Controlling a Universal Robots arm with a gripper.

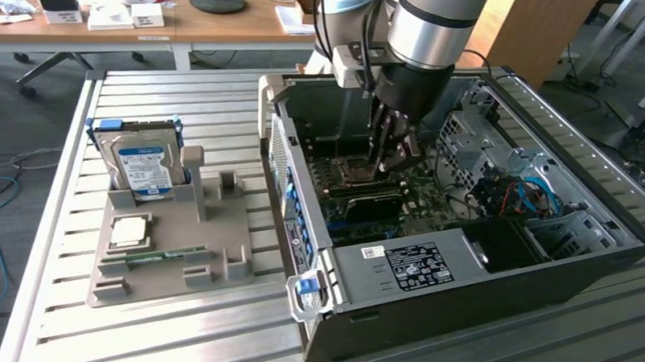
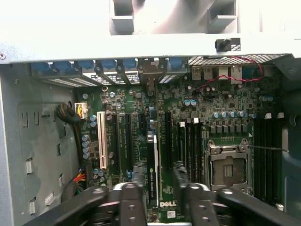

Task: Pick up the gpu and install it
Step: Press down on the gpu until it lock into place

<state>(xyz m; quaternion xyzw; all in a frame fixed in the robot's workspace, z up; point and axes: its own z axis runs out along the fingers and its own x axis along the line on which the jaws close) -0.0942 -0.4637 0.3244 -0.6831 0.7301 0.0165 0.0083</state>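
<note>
In the wrist view the gpu (image 2: 151, 169) shows edge-on as a thin dark card. It stands upright in an expansion slot of the green motherboard (image 2: 188, 117), with its end toward the case's rear slot openings. My gripper (image 2: 157, 188) straddles it, one black finger (image 2: 134, 190) on each side, and a gap shows between each finger and the card. In the exterior view the gripper (image 1: 393, 155) reaches down into the open computer case (image 1: 577, 262), just above the board.
On the exterior view's left, a grey holder (image 1: 169, 256) on the slatted table carries a hard drive (image 1: 143, 163), a CPU chip (image 1: 130, 231) and a memory stick (image 1: 159, 257). Case walls, drive cages and cables surround the gripper. The CPU socket (image 2: 227, 167) lies beside the slots.
</note>
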